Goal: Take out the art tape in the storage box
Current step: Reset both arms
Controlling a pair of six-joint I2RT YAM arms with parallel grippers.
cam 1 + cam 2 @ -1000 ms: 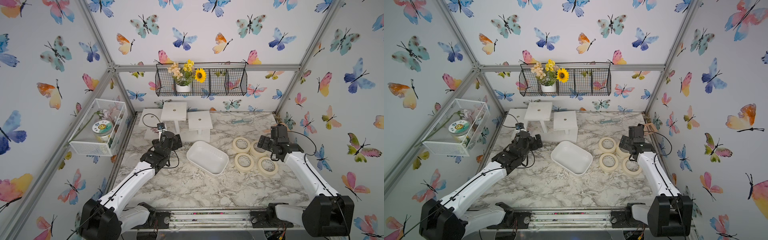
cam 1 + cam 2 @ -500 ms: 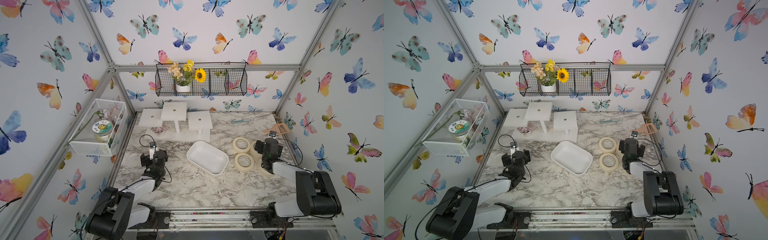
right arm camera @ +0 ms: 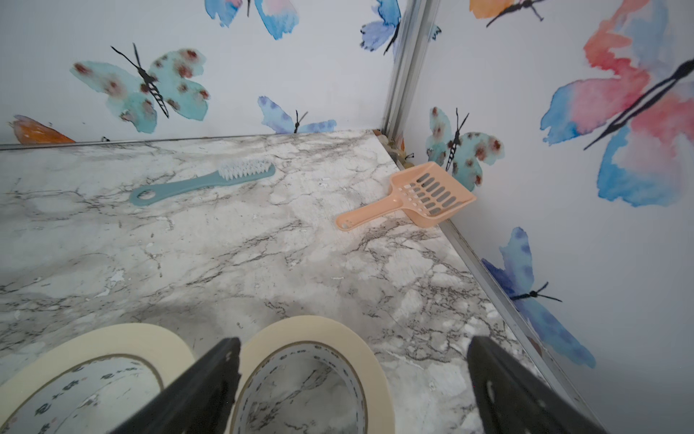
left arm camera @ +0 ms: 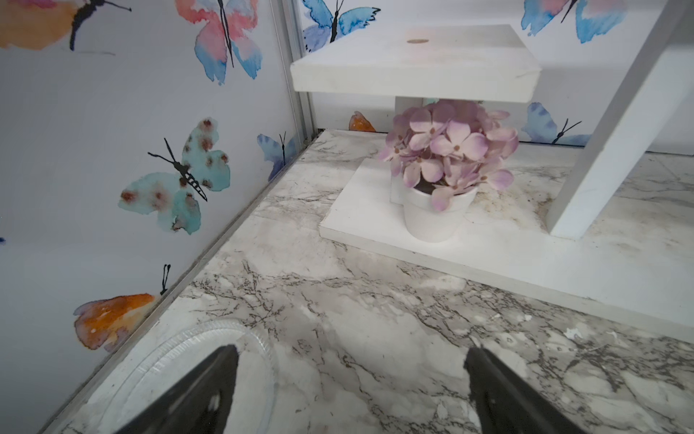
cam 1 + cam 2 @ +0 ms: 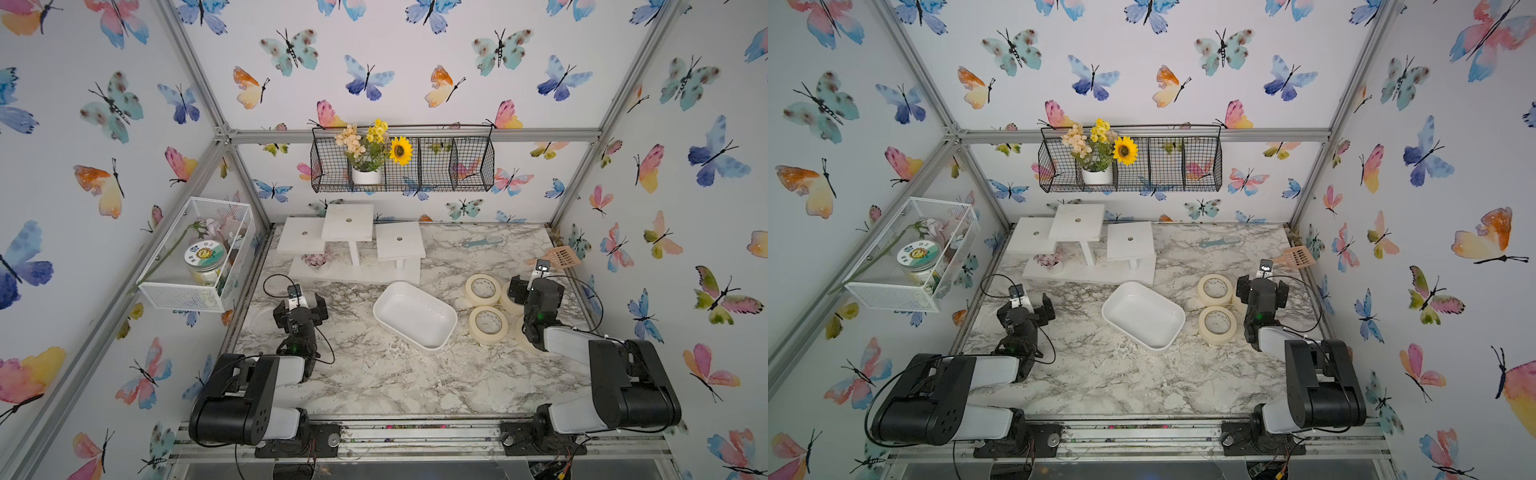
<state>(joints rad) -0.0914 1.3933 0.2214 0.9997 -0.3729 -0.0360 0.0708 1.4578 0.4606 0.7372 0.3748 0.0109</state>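
The storage box [image 5: 415,316] [image 5: 1143,316], a shallow white tray, lies empty and askew mid-table. Several cream art tape rolls lie flat on the marble to its right, outside it: one [image 5: 482,289] [image 5: 1214,288] farther back, one [image 5: 488,325] [image 5: 1217,325] nearer. Others are half hidden behind my right arm. My right gripper [image 5: 536,286] [image 5: 1262,286] [image 3: 353,375] hangs open low over them, and one roll [image 3: 338,330] lies partly between its fingers, ungripped. My left gripper [image 5: 300,303] [image 5: 1025,309] [image 4: 351,375] is open and empty at the table's left side.
A white stepped stand [image 5: 353,224] with a pot of lilac flowers [image 4: 443,210] is at the back left. A clear round lid [image 4: 187,360] lies under my left finger. A blue brush [image 3: 202,184] and a peach scoop [image 3: 413,199] lie at the back right. Wire baskets [image 5: 403,166] [image 5: 195,253] hang on the walls.
Both arms have folded back toward the front edge, bringing the grippers low and nearer. The right arm now covers parts of two rolls. Tray and rolls have not moved.
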